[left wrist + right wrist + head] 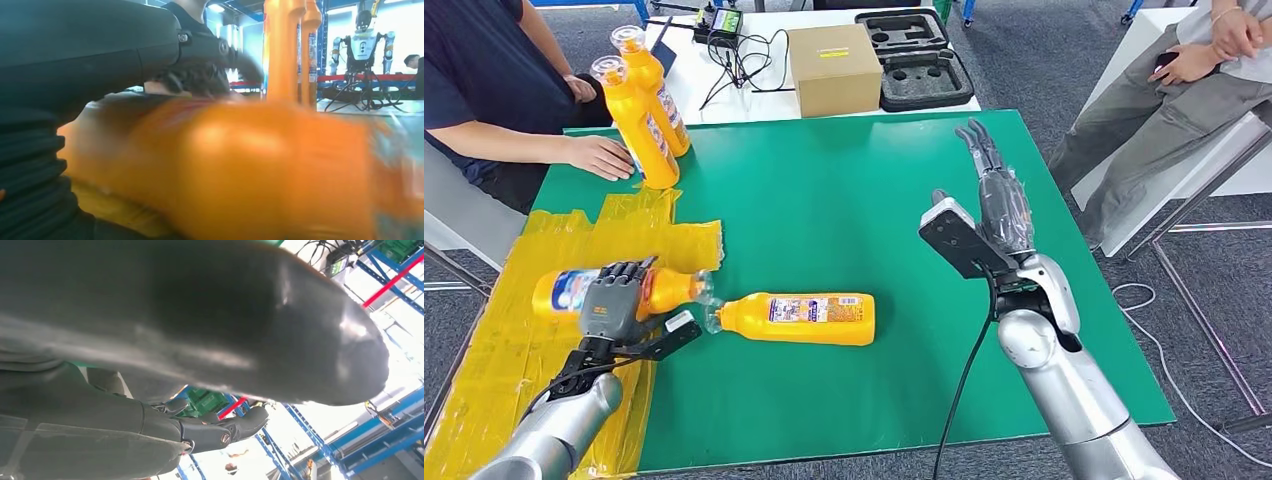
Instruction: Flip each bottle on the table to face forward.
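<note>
Two orange bottles lie on their sides at the table's near left. My left hand (pixel 614 298) rests over the left lying bottle (pixel 566 291), fingers wrapped on its middle; this bottle (pixel 240 165) is a close orange blur in the left wrist view under my left hand (pixel 200 55). The second lying bottle (pixel 799 318) lies free just to its right, cap toward the first. Two upright orange bottles (pixel 646 128) stand at the far left, also seen as upright bottles (pixel 290 50) from the wrist. My right hand (pixel 996 195) hovers open above the green mat, fingers straight, also seen as my right hand (pixel 220 432).
A person's hand (pixel 602 156) rests beside the upright bottles. Yellow tape (pixel 514 330) covers the table's left side. A cardboard box (pixel 834 68) and black foam case (pixel 916 55) sit behind the green mat (pixel 854 200). Another seated person (pixel 1164 90) is at the right.
</note>
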You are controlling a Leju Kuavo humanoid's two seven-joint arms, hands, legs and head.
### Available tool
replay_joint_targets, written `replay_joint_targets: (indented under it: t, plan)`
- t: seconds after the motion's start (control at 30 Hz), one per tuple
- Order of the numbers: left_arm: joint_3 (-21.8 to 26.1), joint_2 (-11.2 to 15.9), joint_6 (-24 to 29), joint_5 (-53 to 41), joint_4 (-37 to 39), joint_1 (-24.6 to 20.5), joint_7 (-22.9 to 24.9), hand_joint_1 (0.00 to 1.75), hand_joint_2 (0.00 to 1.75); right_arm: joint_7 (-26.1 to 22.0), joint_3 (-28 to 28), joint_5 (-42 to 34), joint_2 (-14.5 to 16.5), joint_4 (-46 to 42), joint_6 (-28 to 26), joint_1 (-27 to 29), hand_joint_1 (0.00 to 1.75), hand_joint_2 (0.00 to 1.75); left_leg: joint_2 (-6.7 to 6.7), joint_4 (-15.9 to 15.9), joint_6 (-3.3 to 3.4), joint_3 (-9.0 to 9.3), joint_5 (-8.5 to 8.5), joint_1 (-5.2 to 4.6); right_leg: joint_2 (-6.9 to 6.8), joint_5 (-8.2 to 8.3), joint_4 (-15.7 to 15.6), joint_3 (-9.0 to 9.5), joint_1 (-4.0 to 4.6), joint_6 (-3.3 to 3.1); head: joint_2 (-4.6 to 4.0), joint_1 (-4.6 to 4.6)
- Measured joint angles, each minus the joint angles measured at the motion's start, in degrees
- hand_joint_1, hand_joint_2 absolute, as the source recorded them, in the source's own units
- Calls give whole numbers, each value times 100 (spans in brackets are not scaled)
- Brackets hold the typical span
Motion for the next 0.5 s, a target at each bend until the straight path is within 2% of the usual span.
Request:
replay_joint_targets:
  t: [0.33, 0.5]
  plan:
    - [-239, -33, -13, 915, 70, -2, -269, 0, 0, 52, 147, -114, -30, 201, 37, -108, 0, 0, -1, 0, 4, -2, 3, -3, -1, 1, 0, 0, -2, 1, 0, 1]
    - [-243, -8, -198, 1990, -528, 225, -510, 0, 0, 38, 228, -167, -66, 268, 31, -93, 0, 0, 0, 0, 3, -6, 2, 0, 0, 1, 0, -7, 0, 1, 0, 1]
